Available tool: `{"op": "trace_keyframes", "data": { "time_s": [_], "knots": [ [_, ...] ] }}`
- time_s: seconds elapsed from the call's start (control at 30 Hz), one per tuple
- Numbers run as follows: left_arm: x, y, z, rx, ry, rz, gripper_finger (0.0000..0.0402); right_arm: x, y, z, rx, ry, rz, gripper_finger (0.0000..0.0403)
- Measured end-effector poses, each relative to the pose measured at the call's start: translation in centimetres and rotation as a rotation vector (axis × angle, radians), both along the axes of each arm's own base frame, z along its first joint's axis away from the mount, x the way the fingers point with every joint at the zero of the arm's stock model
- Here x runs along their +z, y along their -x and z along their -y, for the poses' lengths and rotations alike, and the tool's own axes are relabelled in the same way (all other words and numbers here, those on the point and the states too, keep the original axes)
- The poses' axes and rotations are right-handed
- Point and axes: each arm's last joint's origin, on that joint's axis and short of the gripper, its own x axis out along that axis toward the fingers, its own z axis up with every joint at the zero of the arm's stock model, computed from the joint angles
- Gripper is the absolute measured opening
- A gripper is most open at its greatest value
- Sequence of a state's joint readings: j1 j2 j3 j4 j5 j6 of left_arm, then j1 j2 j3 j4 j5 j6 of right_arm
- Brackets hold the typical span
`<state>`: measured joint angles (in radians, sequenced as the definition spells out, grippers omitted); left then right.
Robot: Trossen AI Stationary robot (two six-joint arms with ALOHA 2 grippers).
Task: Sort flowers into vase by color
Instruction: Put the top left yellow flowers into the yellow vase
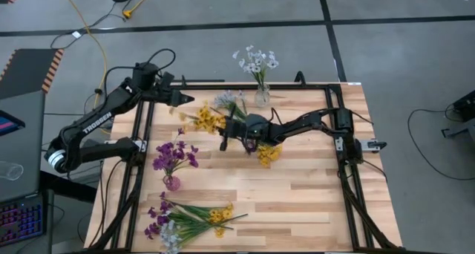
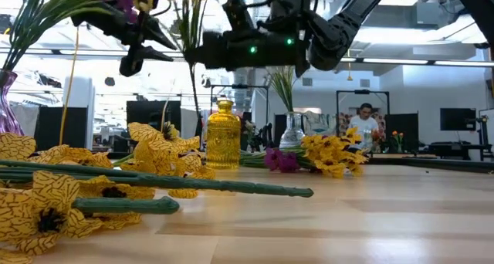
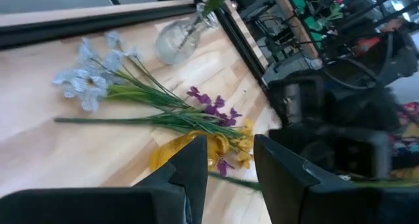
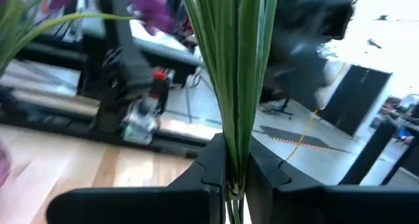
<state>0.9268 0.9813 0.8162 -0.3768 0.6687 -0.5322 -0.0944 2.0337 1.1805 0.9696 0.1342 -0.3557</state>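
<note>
Right gripper (image 4: 236,175) sits over the table centre, jaws clamped on a tight bundle of green stems (image 4: 234,67); in the wrist view the stems run straight up from between the fingers. Blossom colour of this bundle is not certain; the high view shows yellow heads at about 10 o'clock of the gripper.

Left gripper (image 3: 229,162) hovers near the table's 10 o'clock corner, fingers apart, nothing between them.

Flowers on the table:
- white spray standing in the clear vase (image 1: 262,96) at 12 o'clock
- purple spray in the pink vase (image 1: 172,183) at 8 o'clock
- yellow vase (image 2: 223,134) near centre, seen clearly only in the low view
- loose yellow cluster (image 1: 269,154) just beside the right gripper at 5 o'clock
- mixed heap (image 1: 185,218) at 7 o'clock

Risks, as judged:
- The grip is low on several thin stems; one may slip out during a swing and land among the loose flowers.
- The yellow vase has a narrow neck; a splayed bundle could catch the rim and tip it.
- The two arms are close, so a sweep toward 10 o'clock could brush the left gripper.
</note>
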Motion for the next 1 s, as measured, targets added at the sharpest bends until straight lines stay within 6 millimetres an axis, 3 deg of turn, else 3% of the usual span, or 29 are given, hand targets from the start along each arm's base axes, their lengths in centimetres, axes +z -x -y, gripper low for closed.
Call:
{"op": "trace_keyframes", "data": {
  "time_s": [0.23, 0.37, 0.47, 0.63, 0.77, 0.87, 1.0],
  "knots": [
    [-0.1, 0.1, -0.1, 0.041, -0.044, -0.040, 0.0110, 4.1, 1.3, 0.3, -0.043, -0.004, 0.074, 0.0058],
    [-0.4, 0.2, -0.1, 0.032, -0.060, -0.067, 0.0110, 7.7, 3.1, 0.4, -0.056, -0.049, 0.078, 0.0058],
    [-0.5, 0.2, 0.0, 0.011, -0.095, -0.087, 0.0110, 9.1, 5.0, 0.6, -0.058, -0.107, 0.074, 0.0058],
    [-0.7, 0.2, 0.0, 0.018, -0.174, -0.152, 0.0110, 8.5, 9.3, 0.9, -0.065, -0.192, 0.139, 0.0058],
    [-0.6, -0.1, 0.1, 0.029, -0.255, -0.183, 0.0110, 6.3, 11.8, 1.2, -0.045, -0.266, 0.274, 0.0058],
    [-0.3, -0.6, 0.3, 0.012, -0.319, -0.177, 0.0110, 4.9, 12.0, 1.5, -0.009, -0.300, 0.335, 0.0058],
    [0.0, -1.3, 0.7, -0.013, -0.352, -0.142, 0.0110, 3.3, 10.5, 1.8, 0.002, -0.304, 0.318, 0.0058]
  ]
}}
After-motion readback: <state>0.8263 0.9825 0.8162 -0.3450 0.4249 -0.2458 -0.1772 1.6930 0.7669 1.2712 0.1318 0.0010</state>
